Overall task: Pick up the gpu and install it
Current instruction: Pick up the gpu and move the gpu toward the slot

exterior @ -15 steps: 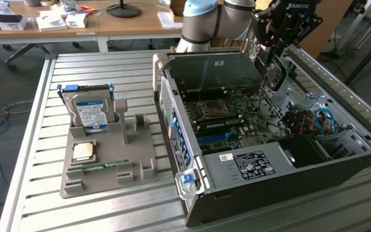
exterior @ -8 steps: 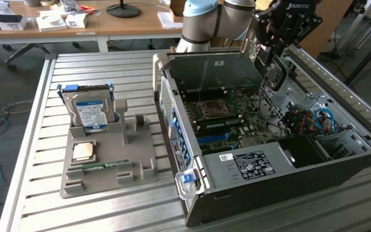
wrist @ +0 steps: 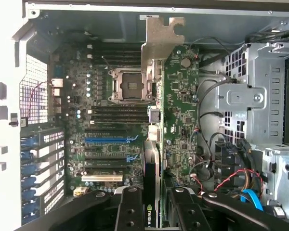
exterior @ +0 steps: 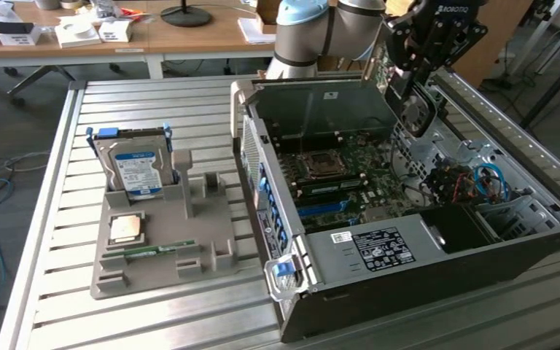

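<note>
My gripper (exterior: 411,62) hangs over the far end of the open computer case (exterior: 260,157) and is shut on the gpu (exterior: 404,91). The card hangs upright below the fingers, with a green circuit face and a black round fan toward its lower end. In the wrist view the gpu (wrist: 180,110) stands edge-on between my two black fingers (wrist: 130,207), its silver bracket (wrist: 161,38) pointing away from the camera. My gripper (wrist: 154,214) clamps it near a green logo. The card is above the motherboard (wrist: 106,96), apart from the blue expansion slots (wrist: 106,139).
A grey fixture (exterior: 202,240) at the exterior view's left holds a blue-labelled hard drive (exterior: 139,168), a processor chip (exterior: 125,230) and a green memory stick (exterior: 154,250). Inside the case are a silver drive cage (wrist: 260,96), coloured cables (wrist: 241,187) and a power supply (exterior: 378,248).
</note>
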Tool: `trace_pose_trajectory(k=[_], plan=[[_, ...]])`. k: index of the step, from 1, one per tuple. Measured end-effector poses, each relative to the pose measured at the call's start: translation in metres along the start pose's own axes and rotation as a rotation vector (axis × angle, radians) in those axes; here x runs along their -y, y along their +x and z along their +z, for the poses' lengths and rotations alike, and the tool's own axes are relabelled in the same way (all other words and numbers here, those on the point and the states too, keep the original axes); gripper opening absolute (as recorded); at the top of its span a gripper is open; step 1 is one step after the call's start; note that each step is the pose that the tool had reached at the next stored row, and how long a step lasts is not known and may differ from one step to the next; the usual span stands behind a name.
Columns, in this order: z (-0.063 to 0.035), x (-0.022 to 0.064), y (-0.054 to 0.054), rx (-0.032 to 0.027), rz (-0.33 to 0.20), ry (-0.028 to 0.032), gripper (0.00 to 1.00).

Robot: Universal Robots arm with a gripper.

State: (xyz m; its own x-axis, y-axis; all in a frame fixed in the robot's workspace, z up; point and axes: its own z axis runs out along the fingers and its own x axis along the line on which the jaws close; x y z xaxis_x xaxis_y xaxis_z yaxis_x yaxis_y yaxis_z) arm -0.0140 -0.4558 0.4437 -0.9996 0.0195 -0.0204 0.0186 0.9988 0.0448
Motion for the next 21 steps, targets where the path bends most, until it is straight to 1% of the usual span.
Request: trace_pose_trajectory(k=[4, 8, 17, 21], plan=[[0.0011, -0.0001, 0.0, -0.0003, -0.008, -0.0003, 0.26], [0.0264, 0.0012, 0.0, -0.0015, -0.03, -0.0006, 0.26], [0.042, 0.0019, 0.001, -0.0018, -0.035, -0.0007, 0.26], [0.0445, 0.002, 0.001, -0.0018, -0.036, -0.0005, 0.26]])
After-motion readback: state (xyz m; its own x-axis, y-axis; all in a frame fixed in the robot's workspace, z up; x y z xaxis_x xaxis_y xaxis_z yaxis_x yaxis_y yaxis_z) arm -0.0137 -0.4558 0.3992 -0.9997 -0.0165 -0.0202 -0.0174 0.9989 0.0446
